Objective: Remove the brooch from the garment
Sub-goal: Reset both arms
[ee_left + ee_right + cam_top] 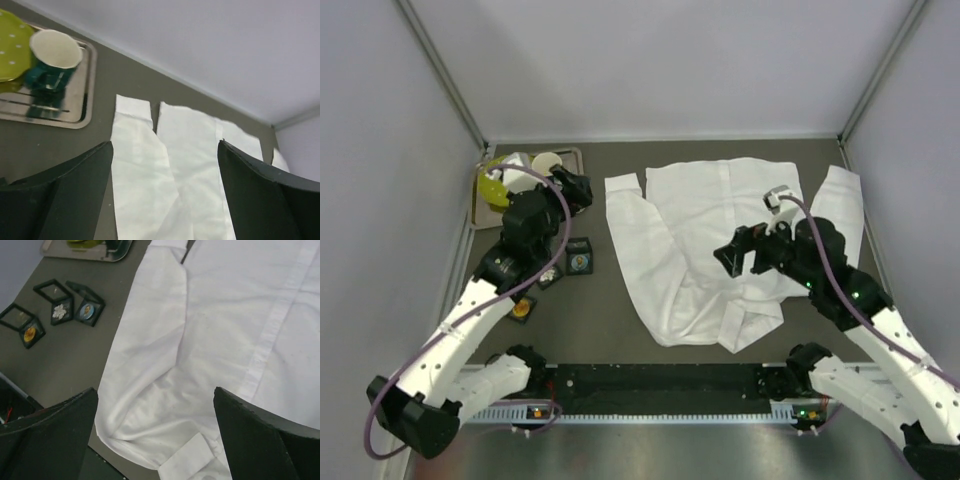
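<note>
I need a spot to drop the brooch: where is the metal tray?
In the top view the tray sits in the far left corner, left of the white shirt, with a cup and a plate on it.

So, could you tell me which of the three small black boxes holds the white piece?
The middle box, between the orange-filled box and the blue-filled box.

The white long-sleeved shirt [700,220] lies spread on the right half of the dark table [570,320], its thin cloth creased all over. Its straight hem points toward the far wall; the near end is bunched into folds (collar or cuff, hard to tell). One sleeve [630,240] lies along its left side, the other sleeve [845,205] along the right. A button placket [270,330] runs lengthwise down the body.
</note>
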`<state>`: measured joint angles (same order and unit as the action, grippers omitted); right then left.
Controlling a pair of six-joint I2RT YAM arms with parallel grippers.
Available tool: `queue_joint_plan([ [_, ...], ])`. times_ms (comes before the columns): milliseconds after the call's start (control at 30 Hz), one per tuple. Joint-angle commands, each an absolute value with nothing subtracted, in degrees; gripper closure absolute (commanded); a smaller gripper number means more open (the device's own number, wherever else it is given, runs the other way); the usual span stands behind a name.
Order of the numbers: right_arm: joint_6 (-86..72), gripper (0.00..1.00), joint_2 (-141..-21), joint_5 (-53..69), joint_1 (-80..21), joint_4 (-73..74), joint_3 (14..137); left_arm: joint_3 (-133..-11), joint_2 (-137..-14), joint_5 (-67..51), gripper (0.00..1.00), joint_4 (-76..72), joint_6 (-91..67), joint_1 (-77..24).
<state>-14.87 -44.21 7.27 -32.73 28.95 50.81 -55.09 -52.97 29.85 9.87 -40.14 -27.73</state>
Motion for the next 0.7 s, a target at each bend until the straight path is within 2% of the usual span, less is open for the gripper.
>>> queue_joint_plan([
  [0, -18.6, 0.02, -38.2, -4.1, -31.6, 35.1, 52.7, -57.3, -57.2, 7.5, 0.11, 0.4, -27.4, -27.5],
  [167, -21.9, 0.01, -38.1, -15.7, -31.6, 45.4, 54.1, -64.5, -64.6, -6.7, 0.13, 3.3, -26.5, -27.5],
  [333, -24.9, 0.01, -37.0, -20.6, -31.5, 50.5, 57.3, -66.7, -65.4, -15.5, 0.13, 5.0, -28.0, -27.5],
  [667, -23.4, 0.01, -33.6, -24.7, -31.5, 52.4, 62.5, -66.0, -61.0, -20.5, 0.13, 6.8, -28.8, -27.6],
])
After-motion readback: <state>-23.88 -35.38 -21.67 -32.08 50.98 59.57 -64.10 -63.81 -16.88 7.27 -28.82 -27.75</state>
